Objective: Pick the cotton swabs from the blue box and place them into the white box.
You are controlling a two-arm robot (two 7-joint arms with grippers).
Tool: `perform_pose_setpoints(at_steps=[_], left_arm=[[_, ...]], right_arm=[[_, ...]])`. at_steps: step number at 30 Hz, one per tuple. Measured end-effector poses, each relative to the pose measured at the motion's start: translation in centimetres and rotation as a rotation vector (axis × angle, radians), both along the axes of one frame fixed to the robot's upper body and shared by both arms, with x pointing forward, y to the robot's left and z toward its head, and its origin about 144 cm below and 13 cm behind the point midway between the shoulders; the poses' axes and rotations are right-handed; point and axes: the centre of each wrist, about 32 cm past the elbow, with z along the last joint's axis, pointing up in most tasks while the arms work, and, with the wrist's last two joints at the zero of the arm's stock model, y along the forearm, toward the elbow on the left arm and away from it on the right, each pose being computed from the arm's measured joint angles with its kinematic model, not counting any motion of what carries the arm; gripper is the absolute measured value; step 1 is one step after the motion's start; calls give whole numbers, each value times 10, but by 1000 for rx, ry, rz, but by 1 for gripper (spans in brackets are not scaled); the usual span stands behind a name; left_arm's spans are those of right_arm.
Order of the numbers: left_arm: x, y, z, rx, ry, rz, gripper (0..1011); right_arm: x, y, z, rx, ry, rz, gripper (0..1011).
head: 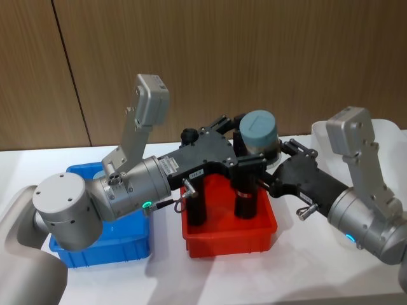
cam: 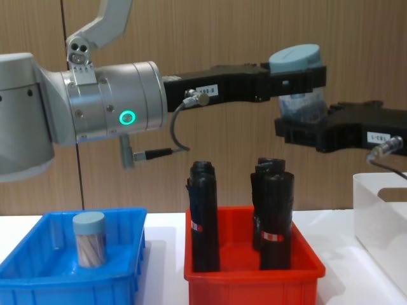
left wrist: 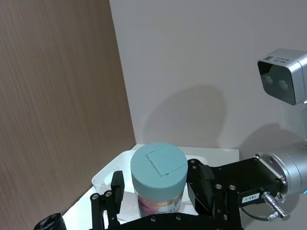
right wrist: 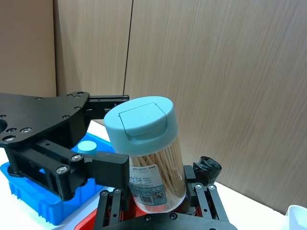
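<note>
Wood-panelled wall [head: 254, 57], white table [head: 305, 267]: a mid-air meeting above the red plastic bin [head: 229, 244].
Right gripper [head: 245, 145] clamps the clear, blue-lidded tub of toothpicks [head: 259, 130]; left gripper flanks its base, wide open. A second tub [cam: 89, 238] stands in the bright blue box [cam: 38, 279].

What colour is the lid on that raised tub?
The lid of the toothpick tub is pale grey-blue, clearest in the right wrist view.
</note>
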Motion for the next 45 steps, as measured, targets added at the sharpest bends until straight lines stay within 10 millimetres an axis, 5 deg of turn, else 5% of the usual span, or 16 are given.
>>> perform_pose_setpoints(at_steps=[24,45], left_arm=[[0,0,0,0,0,0,1004],[0,0,0,0,0,0,1004]], right_arm=[[2,-7,-16,17,45,-56,660],[17,-56,-45,4,134,-272,660]])
